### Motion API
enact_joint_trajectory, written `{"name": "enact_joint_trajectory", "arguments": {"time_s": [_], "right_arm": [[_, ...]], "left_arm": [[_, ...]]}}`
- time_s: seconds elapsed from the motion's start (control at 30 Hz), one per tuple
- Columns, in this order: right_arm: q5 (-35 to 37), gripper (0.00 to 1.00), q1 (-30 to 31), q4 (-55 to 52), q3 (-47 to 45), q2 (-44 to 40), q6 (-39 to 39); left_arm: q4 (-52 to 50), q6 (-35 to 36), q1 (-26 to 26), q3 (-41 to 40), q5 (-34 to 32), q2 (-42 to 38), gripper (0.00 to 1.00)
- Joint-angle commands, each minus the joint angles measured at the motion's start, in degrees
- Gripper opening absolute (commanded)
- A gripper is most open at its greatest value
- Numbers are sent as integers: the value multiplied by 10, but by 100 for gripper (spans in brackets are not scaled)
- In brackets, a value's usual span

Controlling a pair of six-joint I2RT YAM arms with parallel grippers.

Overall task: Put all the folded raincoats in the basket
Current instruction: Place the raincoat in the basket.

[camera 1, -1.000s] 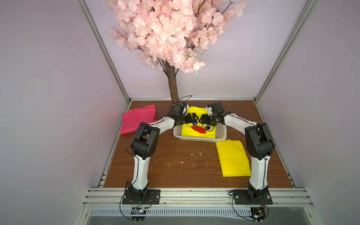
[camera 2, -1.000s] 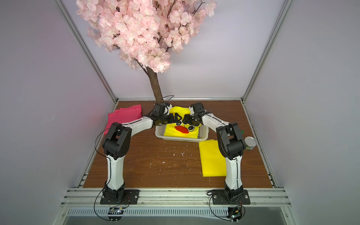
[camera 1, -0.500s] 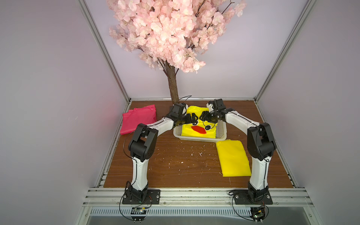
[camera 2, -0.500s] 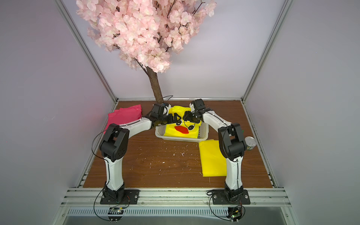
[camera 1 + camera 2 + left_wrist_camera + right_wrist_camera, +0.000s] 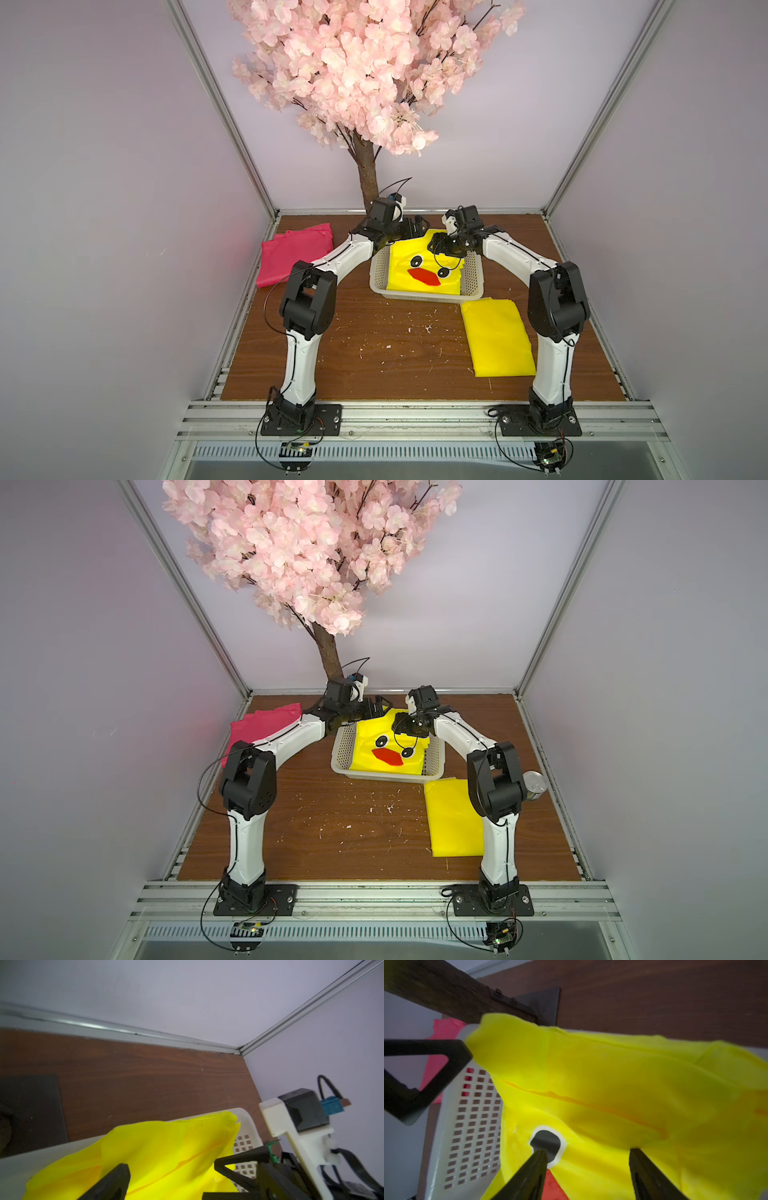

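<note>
A yellow folded raincoat (image 5: 424, 270) (image 5: 386, 750) with a duck face lies in the white perforated basket (image 5: 428, 296) (image 5: 386, 776) at the back middle of the table. Its far edge drapes over the basket's far rim (image 5: 247, 1122). My left gripper (image 5: 417, 227) (image 5: 170, 1165) hovers open at the basket's far left corner, just above the raincoat (image 5: 155, 1147). My right gripper (image 5: 438, 245) (image 5: 587, 1152) is open over the raincoat's (image 5: 612, 1076) far part, near the duck's eye, with nothing between its fingers. The basket's side wall (image 5: 473, 1118) shows beside it.
Another folded yellow sheet (image 5: 496, 336) lies on the table near the right arm. A red folded raincoat (image 5: 291, 257) sits at the back left. A blossom tree trunk (image 5: 368, 178) stands just behind the basket on a dark plate (image 5: 31, 1109). A metal can (image 5: 534, 785) is at the right edge.
Both grippers have drawn back from the middle of the raincoat toward the basket's far edge, and more of the duck face shows. The raincoat stays in the basket.
</note>
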Motion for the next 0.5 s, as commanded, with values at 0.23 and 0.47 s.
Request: {"name": "enact_joint_trajectory", "arguments": {"time_s": [0.23,0.47], "right_arm": [[-9,69,2,15,-113,-51,-9],[-18,69,3,11,-103,-52,-5]], "left_arm": [[34,6,-26,-198,-3,-49,100],[42,-1,-32,-222,-12,-54,100]]}}
